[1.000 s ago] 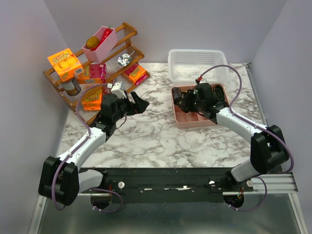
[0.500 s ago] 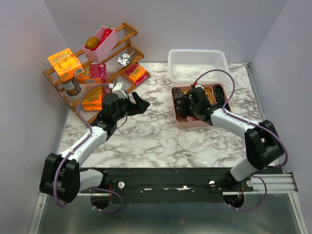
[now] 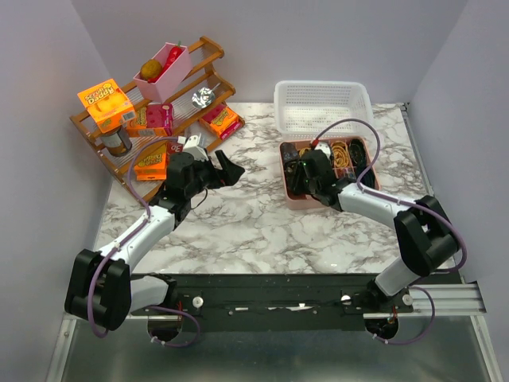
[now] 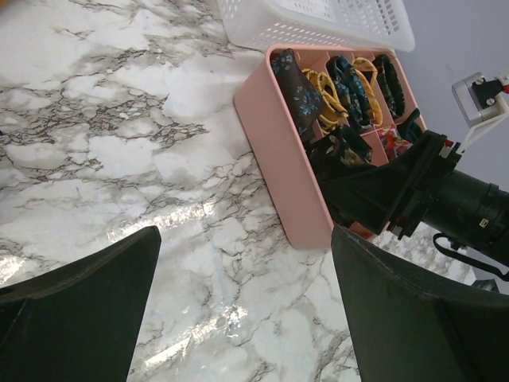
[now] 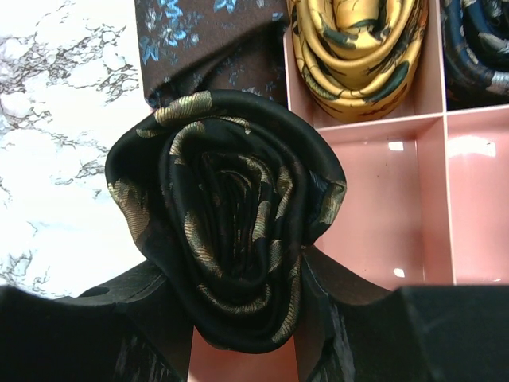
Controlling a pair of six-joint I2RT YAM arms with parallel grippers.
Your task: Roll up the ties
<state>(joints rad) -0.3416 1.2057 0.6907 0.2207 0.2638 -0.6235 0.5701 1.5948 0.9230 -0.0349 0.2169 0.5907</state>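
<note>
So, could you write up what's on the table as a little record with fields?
Right tool: shut on a rolled black-and-gold tie, over the pink tray
Left tool: open, empty, above the marble table
Tray contents: yellow tie and others rolled in compartments; two compartments bare beside the held tie
Behind tray: white basket
Far left: wooden rack holding an orange box

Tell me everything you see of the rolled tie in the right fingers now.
The rolled tie is black, satiny fabric with gold-brown leaf motifs, wound into a loose, rose-like coil facing the wrist camera. The right arm's fingers pinch its lower part from both sides. It hangs over the edge of the pink tray, beside empty compartments.
</note>
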